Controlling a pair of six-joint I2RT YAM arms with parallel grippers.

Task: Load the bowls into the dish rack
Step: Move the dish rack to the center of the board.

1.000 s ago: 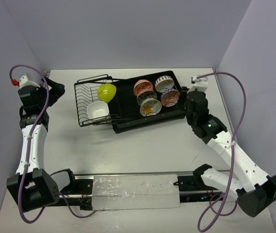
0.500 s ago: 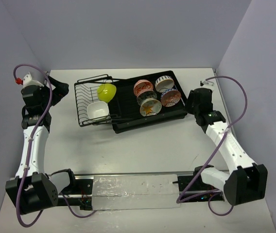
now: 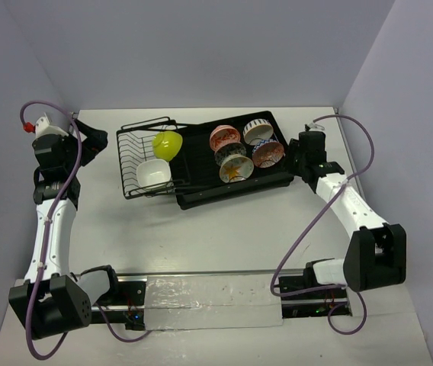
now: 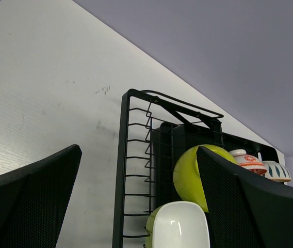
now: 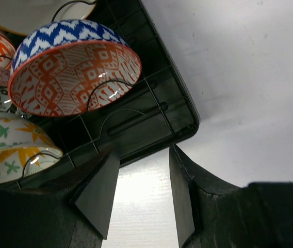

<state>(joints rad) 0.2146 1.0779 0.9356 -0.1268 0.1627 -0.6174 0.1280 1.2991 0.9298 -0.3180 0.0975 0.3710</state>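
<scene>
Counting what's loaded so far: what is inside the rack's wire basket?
A lime green bowl, tipped on its edge, and a white dish sit in the wire basket. Whatever lies beneath those two is covered and cannot be seen.

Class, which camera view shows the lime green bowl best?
The top external view: the lime green bowl shows whole there, tipped on edge in the dish rack. The left wrist view shows it closer, but partly hidden behind the left pincer. The right wrist view misses it.
</scene>
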